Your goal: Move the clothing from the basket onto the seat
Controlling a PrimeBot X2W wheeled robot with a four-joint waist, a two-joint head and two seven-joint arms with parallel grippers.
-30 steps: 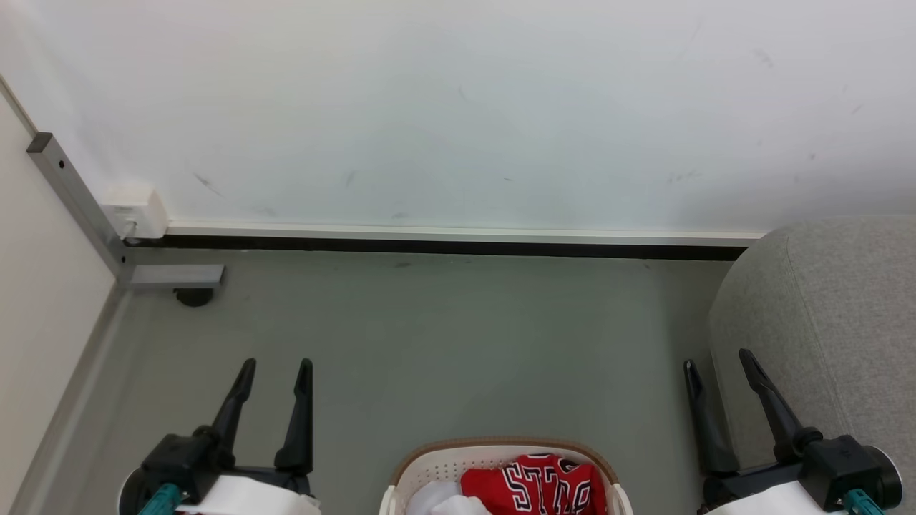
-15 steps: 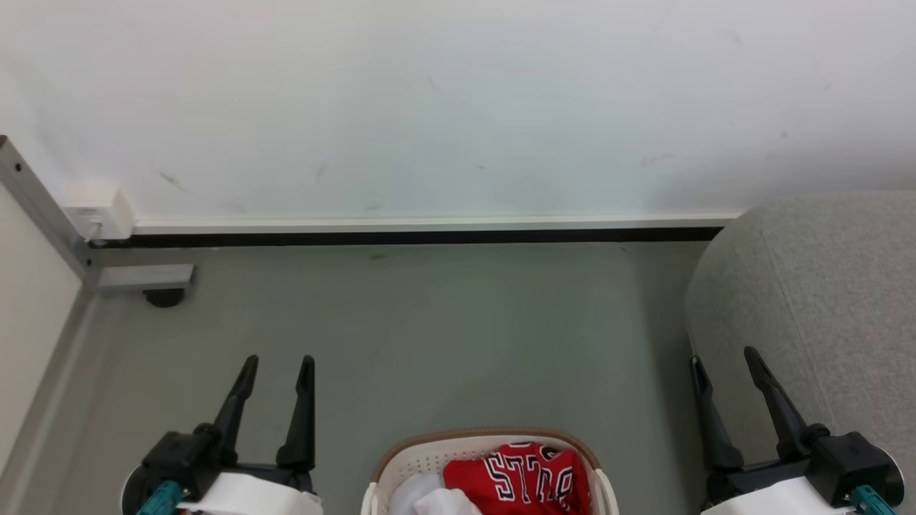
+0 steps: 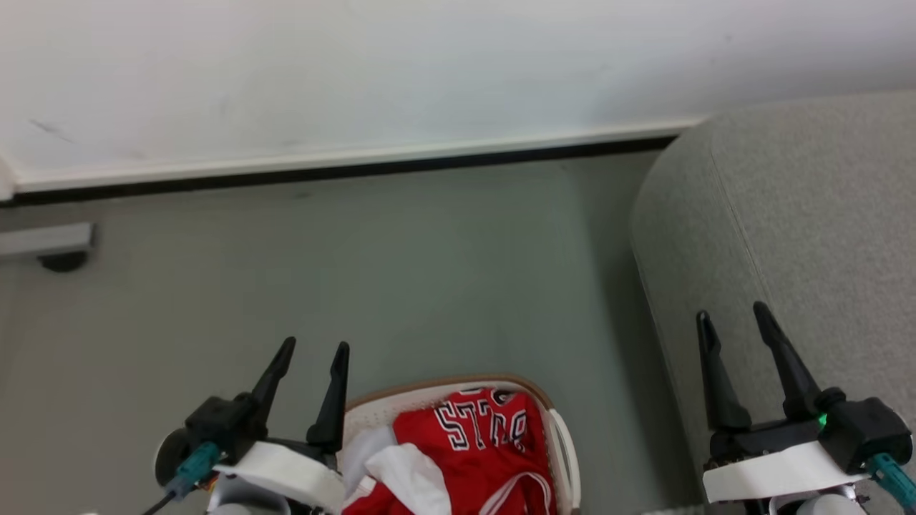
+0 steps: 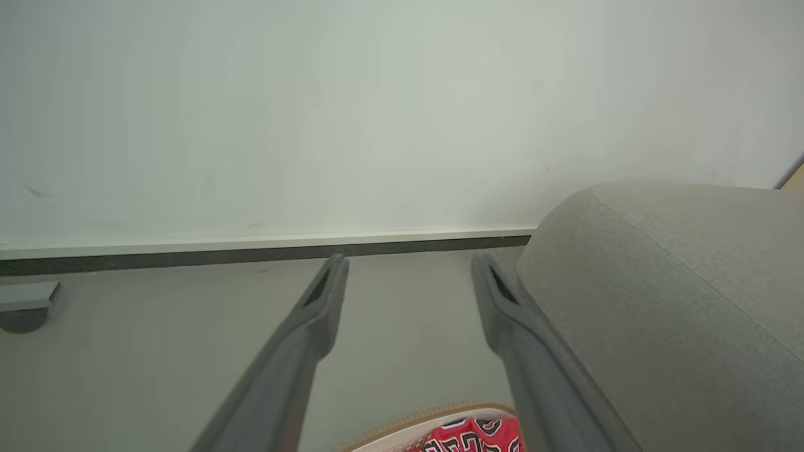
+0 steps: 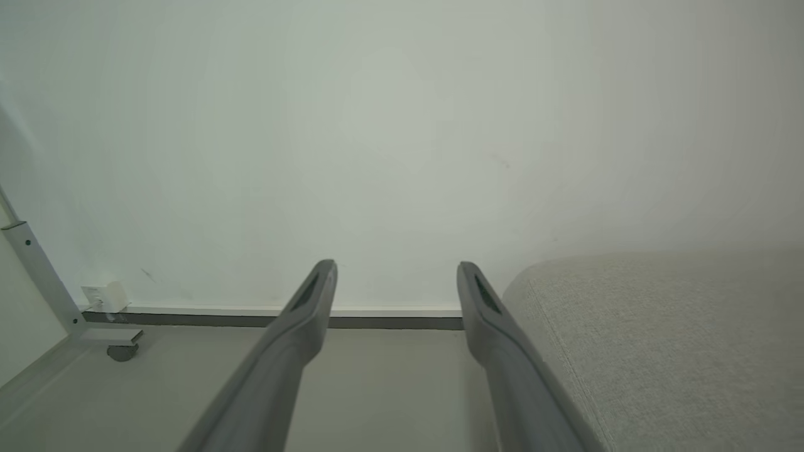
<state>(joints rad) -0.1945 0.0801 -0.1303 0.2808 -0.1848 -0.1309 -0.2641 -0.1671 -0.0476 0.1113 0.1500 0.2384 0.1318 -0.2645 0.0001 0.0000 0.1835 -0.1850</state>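
The red clothing (image 3: 472, 447) with black-and-white lettering lies in the white basket (image 3: 562, 443) at the bottom middle of the head view; a pale cloth (image 3: 404, 476) lies over its left part. Its lettered edge (image 4: 474, 437) also shows in the left wrist view, low between the fingers. The grey seat (image 3: 801, 229) fills the right side. My left gripper (image 3: 315, 350) hangs open just left of the basket rim, holding nothing. My right gripper (image 3: 730, 311) stands open over the seat's left edge, empty. In the wrist views the left gripper (image 4: 408, 260) and right gripper (image 5: 396, 267) point at the wall.
Bare grey floor (image 3: 358, 272) stretches from the basket to a white wall with a dark skirting strip (image 3: 343, 172). A grey metal foot on a black pad (image 3: 54, 250) sits at the far left. The seat (image 5: 659, 339) rises close on the right.
The head camera has tilted down and swung right, so more of the basket, clothing and seat shows. Both grippers stay open and empty.
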